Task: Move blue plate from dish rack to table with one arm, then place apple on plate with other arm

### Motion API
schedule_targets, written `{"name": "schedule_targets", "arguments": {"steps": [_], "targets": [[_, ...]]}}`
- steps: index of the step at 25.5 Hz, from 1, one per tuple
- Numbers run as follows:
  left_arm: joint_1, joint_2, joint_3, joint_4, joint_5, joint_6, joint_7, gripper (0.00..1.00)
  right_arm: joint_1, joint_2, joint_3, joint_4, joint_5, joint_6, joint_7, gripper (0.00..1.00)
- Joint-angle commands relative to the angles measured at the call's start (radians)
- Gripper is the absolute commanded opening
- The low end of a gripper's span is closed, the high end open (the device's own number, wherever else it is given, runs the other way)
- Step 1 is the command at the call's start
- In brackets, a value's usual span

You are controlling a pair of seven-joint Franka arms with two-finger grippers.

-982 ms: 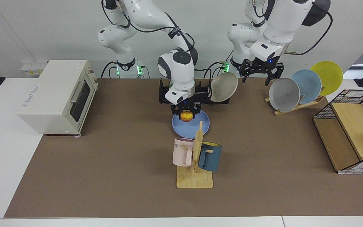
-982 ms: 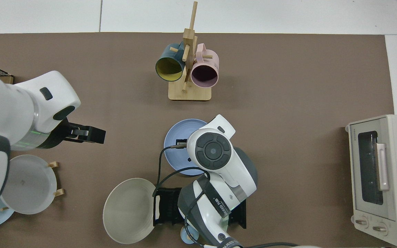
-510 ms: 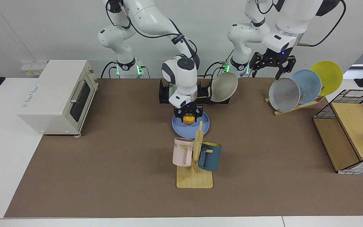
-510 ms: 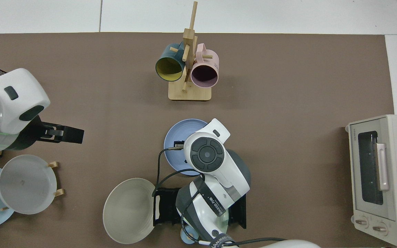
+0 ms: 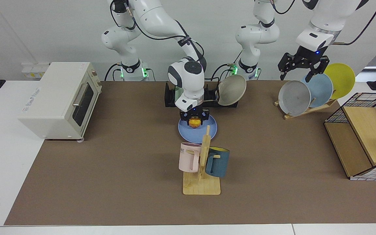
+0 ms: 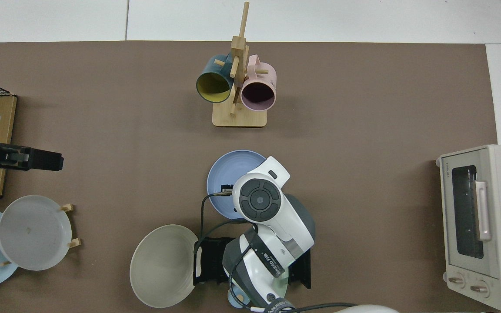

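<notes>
The blue plate (image 5: 204, 132) (image 6: 226, 169) lies flat on the brown table (image 5: 109, 169), just in front of the black dish rack (image 5: 169, 98) (image 6: 209, 261). My right gripper (image 5: 194, 122) points down over the plate's rear half and is shut on the red-yellow apple (image 5: 194, 123), held very low; whether the apple touches the plate I cannot tell. In the top view the right arm's wrist (image 6: 259, 200) hides the apple. My left gripper (image 5: 298, 72) (image 6: 55, 161) hangs open and holds nothing, high above the wooden plate rack.
A beige plate (image 5: 232, 90) leans in the dish rack. A mug tree (image 5: 202, 163) with a pink and a dark blue mug stands just in front of the blue plate. Grey, pale blue and yellow plates sit in a wooden rack (image 5: 305, 109). A toaster oven (image 5: 60, 98) and a wire-sided box (image 5: 364, 137) flank the table.
The right gripper has lowered the apple closer to the blue plate. The left arm has risen and swung away from the black rack to above the wooden plate rack.
</notes>
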Motion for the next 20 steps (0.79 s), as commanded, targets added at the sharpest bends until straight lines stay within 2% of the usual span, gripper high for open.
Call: {"name": "schedule_targets", "arguments": {"steps": [1,3,5,8,9,12,13,20], "targets": [[0.006,0.058,-0.005,0.088,0.008,-0.022,0.009,1.00,0.027,-0.035,0.000,-0.047,0.021,0.023,0.040,0.20],[0.006,0.083,-0.004,0.123,0.008,-0.048,0.009,1.00,0.056,-0.025,-0.001,-0.051,0.021,0.026,0.064,0.31],[0.008,0.106,-0.004,0.163,0.011,-0.079,0.009,1.00,0.056,-0.022,-0.003,-0.051,0.021,0.026,0.074,0.56],[0.008,0.141,-0.002,0.211,0.011,-0.098,0.009,1.00,0.050,-0.016,-0.003,-0.045,0.021,0.026,0.069,0.86],[0.008,0.147,-0.002,0.219,0.011,-0.101,0.009,1.00,0.049,-0.016,-0.003,-0.042,0.021,0.026,0.067,0.90],[0.006,0.147,-0.002,0.222,0.012,-0.102,0.009,1.00,0.046,-0.012,-0.004,-0.038,0.019,0.024,0.063,0.93],[0.005,0.143,-0.004,0.219,0.015,-0.102,0.009,1.00,0.041,-0.010,-0.004,-0.034,0.019,0.024,0.063,0.99],[0.003,0.112,-0.009,0.183,0.005,-0.102,0.011,1.00,0.013,-0.022,-0.009,-0.002,0.019,-0.006,0.058,0.99]]}}
